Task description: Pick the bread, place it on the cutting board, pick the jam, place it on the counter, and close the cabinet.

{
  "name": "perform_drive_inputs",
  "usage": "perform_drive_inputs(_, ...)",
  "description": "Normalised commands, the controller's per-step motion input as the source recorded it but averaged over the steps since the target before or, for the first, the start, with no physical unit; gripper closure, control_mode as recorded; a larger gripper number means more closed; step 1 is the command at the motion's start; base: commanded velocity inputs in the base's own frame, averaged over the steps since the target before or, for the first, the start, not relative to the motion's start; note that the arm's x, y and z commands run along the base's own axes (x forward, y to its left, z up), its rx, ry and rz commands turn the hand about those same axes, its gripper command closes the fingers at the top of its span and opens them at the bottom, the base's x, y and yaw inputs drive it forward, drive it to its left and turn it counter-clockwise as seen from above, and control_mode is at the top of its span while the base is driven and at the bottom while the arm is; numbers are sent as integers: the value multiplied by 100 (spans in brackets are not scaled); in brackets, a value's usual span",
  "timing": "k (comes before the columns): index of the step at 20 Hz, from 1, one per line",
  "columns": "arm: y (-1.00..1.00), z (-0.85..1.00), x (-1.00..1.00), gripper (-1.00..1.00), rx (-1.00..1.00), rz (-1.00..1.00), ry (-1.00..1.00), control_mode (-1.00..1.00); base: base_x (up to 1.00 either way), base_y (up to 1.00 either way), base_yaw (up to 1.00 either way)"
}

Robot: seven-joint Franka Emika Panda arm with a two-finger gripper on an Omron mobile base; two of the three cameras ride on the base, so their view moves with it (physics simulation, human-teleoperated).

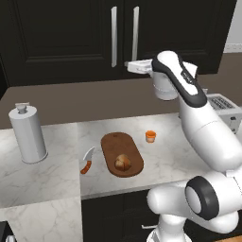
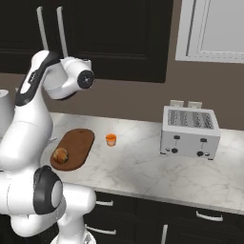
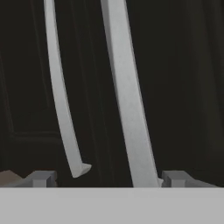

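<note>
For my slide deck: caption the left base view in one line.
Bread on the cutting board, jam on the counter, hand raised at the closed cabinet.

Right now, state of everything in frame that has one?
Black wall cabinet with silver bar handles: both doors shut.
Golden-brown bread roll: lying on the board.
Dark reddish-brown oval cutting board: flat on the counter, carrying the roll.
Small orange jam jar: upright on the white-grey marble counter, beside the board.
Gripper: open, empty, up at the cabinet handles.
</note>
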Motion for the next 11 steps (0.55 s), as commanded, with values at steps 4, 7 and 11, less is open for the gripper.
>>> perform_drive_inputs(4,4,0,19,-100,0,-2,0,-100,0,0,0)
perform_drive_inputs(7,2,-1,20,-100,0,-1,0,-100,0,0,0)
perform_drive_inputs(11,0,0,19,-100,0,0,0,-100,0,0,0)
